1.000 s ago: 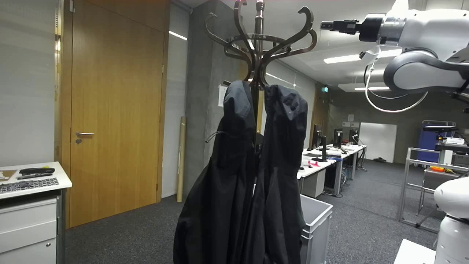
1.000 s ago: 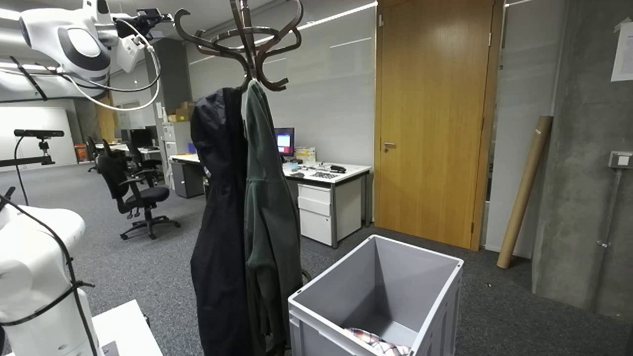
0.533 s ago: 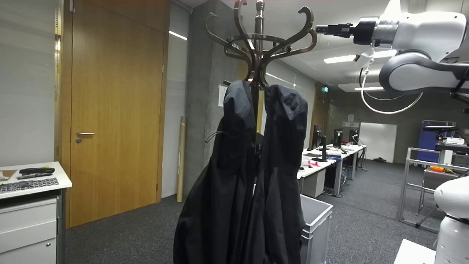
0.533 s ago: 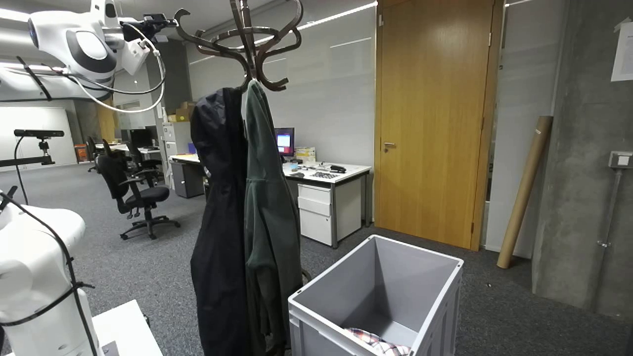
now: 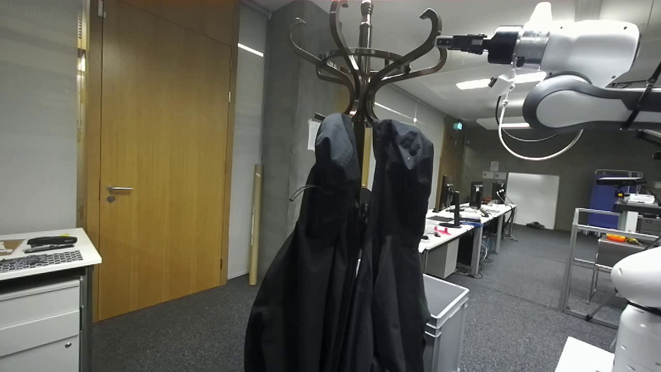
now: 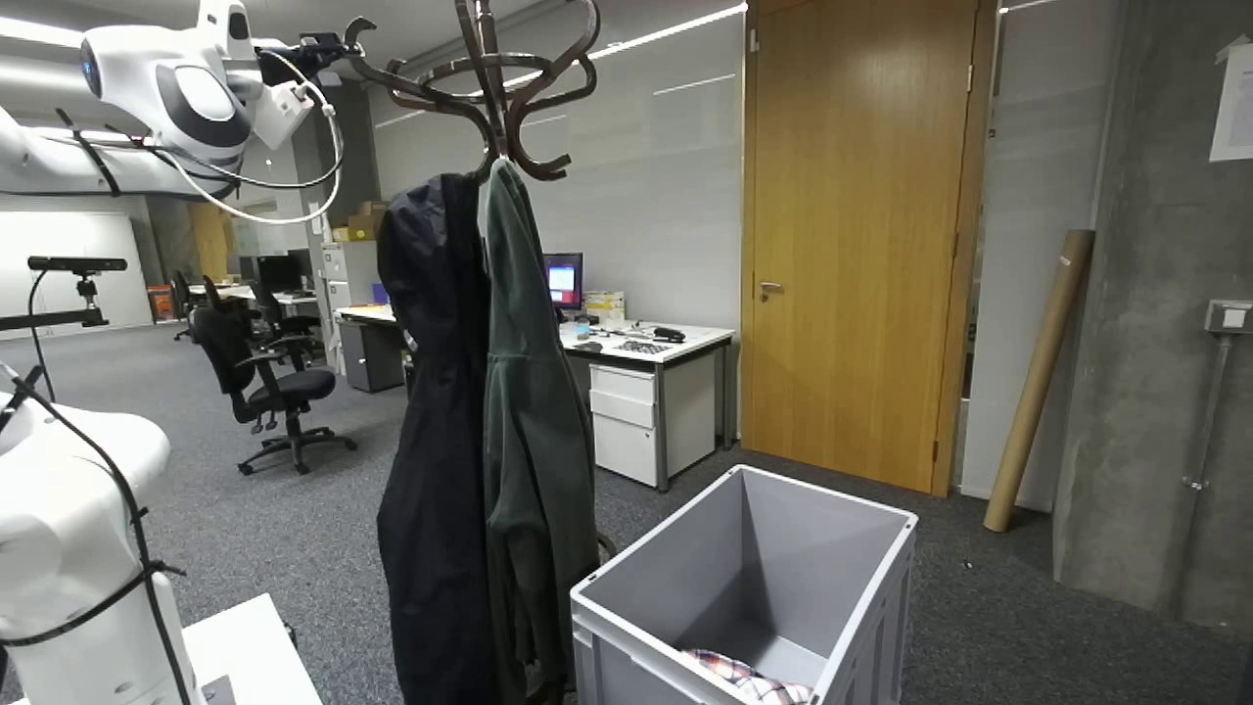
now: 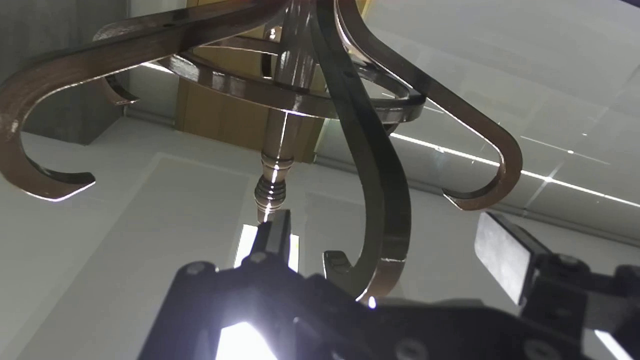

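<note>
My gripper (image 7: 389, 240) is open and empty, held high beside a dark brown coat stand (image 7: 282, 132). One curved hook (image 7: 385, 215) of the stand shows between the two fingers in the wrist view; contact cannot be made out. In both exterior views the gripper (image 5: 445, 42) (image 6: 350, 51) is level with the upper hooks, its tips by the end of the nearest hook. Below, a black jacket (image 5: 330, 258) hangs from the stand, also seen in an exterior view (image 6: 431, 441) beside a dark green garment (image 6: 529, 421).
A deep grey bin (image 6: 822, 494) stands on the floor beside the stand, with a checked cloth (image 6: 746, 678) inside. A white desk (image 6: 685, 343) and office chair (image 6: 284, 387) are behind. A cardboard tube (image 6: 1040, 382) leans near the wooden door (image 6: 852, 225).
The arm has moved forward toward the coat stand and slightly down, bringing the gripper to the nearest hook. The garments and bin have not moved.
</note>
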You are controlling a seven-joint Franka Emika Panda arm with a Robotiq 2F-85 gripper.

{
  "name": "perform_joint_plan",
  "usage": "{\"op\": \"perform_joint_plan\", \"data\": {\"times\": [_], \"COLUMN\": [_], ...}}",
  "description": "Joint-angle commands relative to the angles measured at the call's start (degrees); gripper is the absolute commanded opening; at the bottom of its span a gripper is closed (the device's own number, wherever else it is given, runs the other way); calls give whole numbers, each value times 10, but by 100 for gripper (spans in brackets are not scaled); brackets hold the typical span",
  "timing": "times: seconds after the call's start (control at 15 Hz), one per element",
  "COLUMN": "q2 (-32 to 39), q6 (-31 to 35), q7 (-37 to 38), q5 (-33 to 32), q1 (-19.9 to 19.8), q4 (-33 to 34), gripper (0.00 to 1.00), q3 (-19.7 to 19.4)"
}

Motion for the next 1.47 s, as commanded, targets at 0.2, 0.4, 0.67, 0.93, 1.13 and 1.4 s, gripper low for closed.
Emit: {"op": "perform_joint_plan", "data": {"times": [0.2,0.4,0.67,0.93,1.13,1.4], "q2": [49,58,66,70,69,70], "q6": [43,47,47,46,46,47], "q7": [-4,-4,-4,-2,-2,-1], "q5": [-10,-9,-8,-6,-6,-5], "q1": [-35,-54,-82,-108,-123,-138], "q4": [45,61,80,94,102,110], "gripper": [100,100,100,100,100,100], "q3": [23,35,51,64,71,77]}}
